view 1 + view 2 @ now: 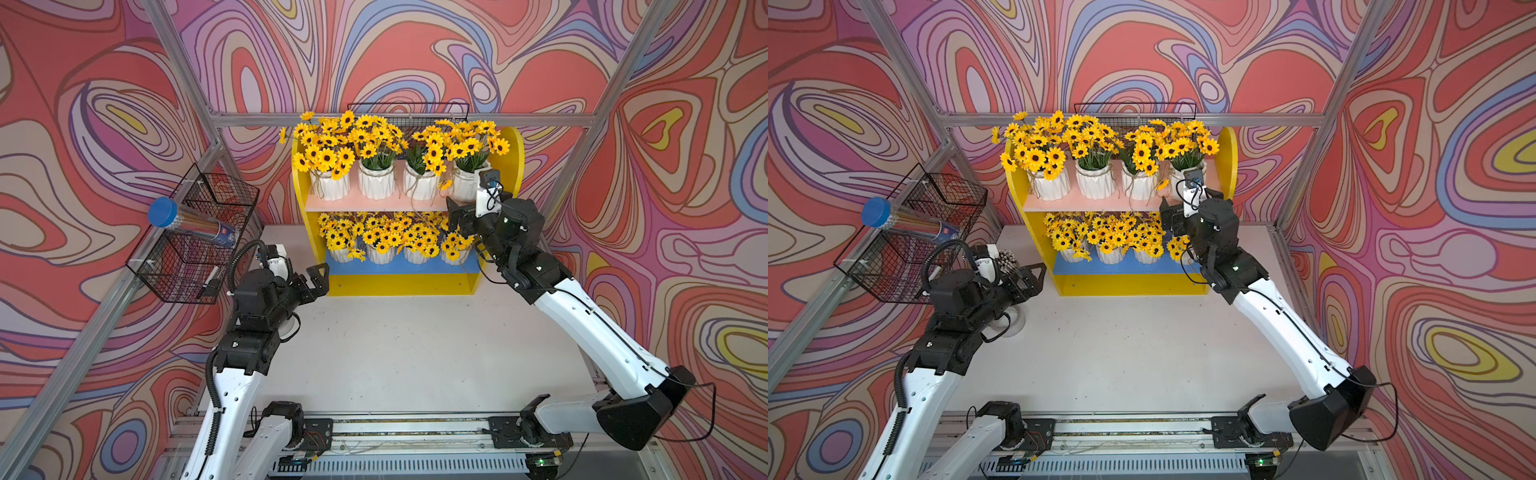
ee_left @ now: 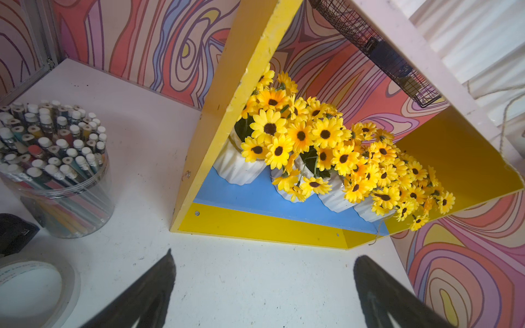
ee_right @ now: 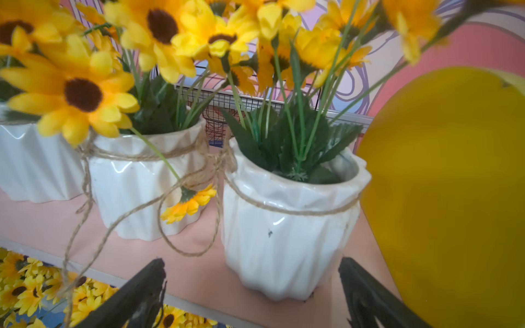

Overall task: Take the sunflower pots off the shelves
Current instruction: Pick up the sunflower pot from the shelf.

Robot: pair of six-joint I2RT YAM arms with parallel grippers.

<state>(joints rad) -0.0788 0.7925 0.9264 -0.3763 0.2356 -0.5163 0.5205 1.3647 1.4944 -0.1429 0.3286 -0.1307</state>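
Note:
The shelves (image 1: 510,166) stand at the back of the table, yellow with a pink upper board (image 1: 374,203) and a blue lower board (image 1: 395,266). Several sunflower pots line the pink board and several more sit on the blue board (image 2: 238,167). My right gripper (image 1: 473,203) is open at the upper board's right end. Its fingers flank the base of the rightmost upper pot (image 3: 287,235) without touching it, close to the yellow side panel (image 3: 454,184). My left gripper (image 2: 265,255) is open and empty over the table, before the shelves' lower left corner.
A clear cup of pencils (image 2: 54,170) and a tape roll (image 2: 31,286) stand by my left arm. A black wire basket (image 1: 199,237) on the left wall holds a blue-capped tube (image 1: 187,224). Another wire basket (image 1: 409,114) hangs behind the shelves. Loose twine (image 3: 85,213) trails between pots.

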